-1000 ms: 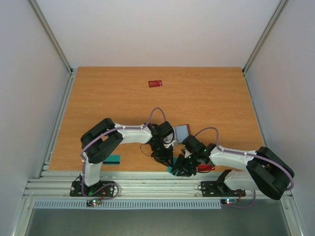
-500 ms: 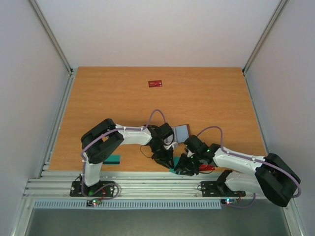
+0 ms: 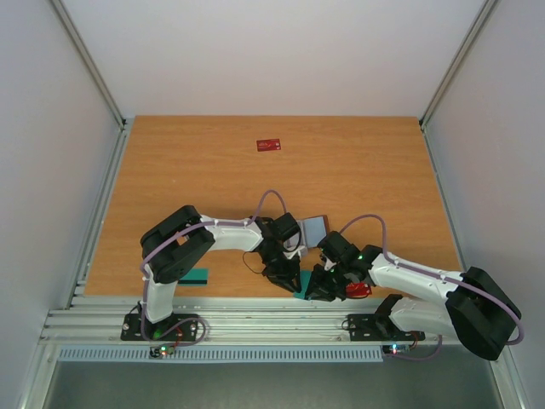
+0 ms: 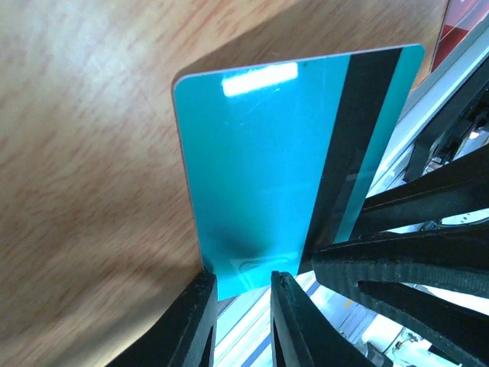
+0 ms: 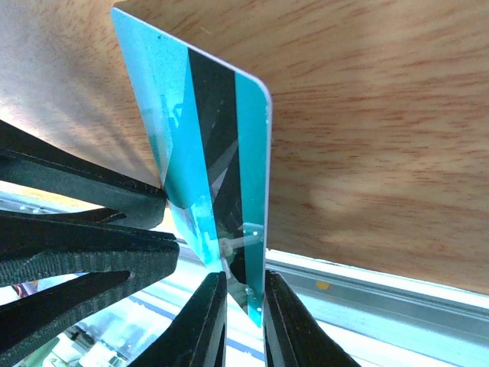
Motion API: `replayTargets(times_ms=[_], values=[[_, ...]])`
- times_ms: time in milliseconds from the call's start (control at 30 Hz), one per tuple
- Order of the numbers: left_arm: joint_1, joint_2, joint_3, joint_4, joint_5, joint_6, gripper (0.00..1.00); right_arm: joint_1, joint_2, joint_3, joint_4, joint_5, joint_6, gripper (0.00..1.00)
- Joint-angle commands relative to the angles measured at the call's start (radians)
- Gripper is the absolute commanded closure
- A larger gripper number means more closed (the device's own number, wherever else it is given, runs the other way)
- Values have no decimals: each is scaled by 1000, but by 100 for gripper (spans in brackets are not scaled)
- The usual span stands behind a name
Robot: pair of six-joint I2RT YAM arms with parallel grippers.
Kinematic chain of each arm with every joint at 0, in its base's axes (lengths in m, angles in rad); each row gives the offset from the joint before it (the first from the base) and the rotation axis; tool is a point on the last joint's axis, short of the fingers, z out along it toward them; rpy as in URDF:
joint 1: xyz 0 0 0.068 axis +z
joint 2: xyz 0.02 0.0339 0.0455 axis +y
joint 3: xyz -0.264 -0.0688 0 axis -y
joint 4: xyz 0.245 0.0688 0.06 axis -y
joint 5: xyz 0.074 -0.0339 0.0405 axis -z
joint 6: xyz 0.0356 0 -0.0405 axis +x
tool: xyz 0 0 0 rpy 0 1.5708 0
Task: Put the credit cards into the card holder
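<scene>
Teal flat plastic card point(image 4: 260, 160) with black stripe sits at wooden table's point(image 3: 213, 170) near edge, pinched between left gripper point(image 4: 243, 306) and right gripper point(image 5: 243, 294), both clamped on it.

The left arm point(image 3: 230, 234) is stretched toward 3 o'clock, its wrist bent down toward 5 o'clock; the right arm point(image 3: 409, 274) is laid low toward 9 o'clock. The left gripper point(image 3: 288, 284) and right gripper point(image 3: 315, 290) are brought tip to tip — both are pinched onto one teal card point(image 4: 260, 153).
</scene>
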Motion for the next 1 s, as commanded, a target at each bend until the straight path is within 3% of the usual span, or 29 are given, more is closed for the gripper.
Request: replayTargets(times_ms=[0,167,333,567,833,967], values=[[-10,35,1,42,-4,-12,79,0,-16,38,29,22,-24,84],[-5,30,7,36,-8,-11,79,0,0,56,25,15,-47,88],[16,-23,-4,23,-39,-22,77,-2,-2,94,-38,35,-85,98],[38,-124,-20,4,-111,-54,76,-2,10,149,-129,51,-156,99],[58,-286,72,-218,-327,-5,72,-15,-65,260,-327,95,-283,99],[90,-370,152,-337,-438,42,62,-71,-143,348,-445,101,-377,99]])
